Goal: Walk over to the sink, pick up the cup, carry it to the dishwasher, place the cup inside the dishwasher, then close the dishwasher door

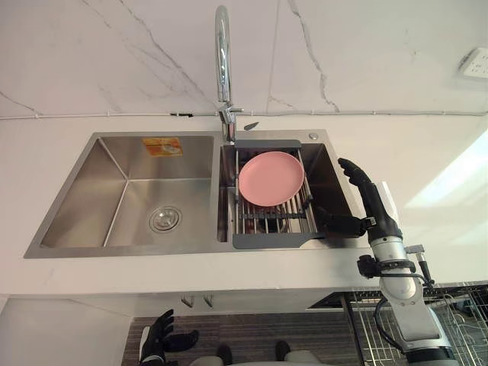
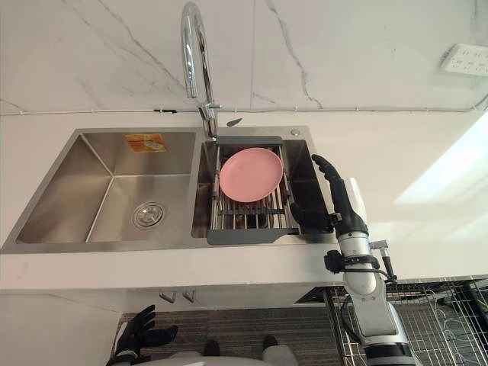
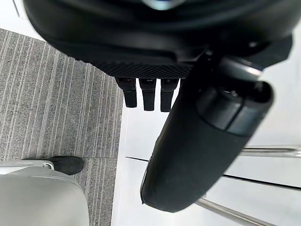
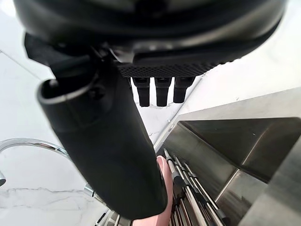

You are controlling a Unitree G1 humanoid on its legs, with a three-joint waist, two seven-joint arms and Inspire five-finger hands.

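1. Left eye view: the right hand hangs over the right rim of the sink, fingers straight and thumb spread toward the rack. It holds nothing.
2. The left hand sits low, below the front edge of the counter, fingers loosely open and empty.
3. The cup is not clearly visible. A round shape under the rack's front, beneath the pink plate, may be it; I cannot tell.
4. The step in hand is probably reaching for the cup. Find it first, then come in from the right, clear of the plate and the rack bars, and close only once the fingers surround it.
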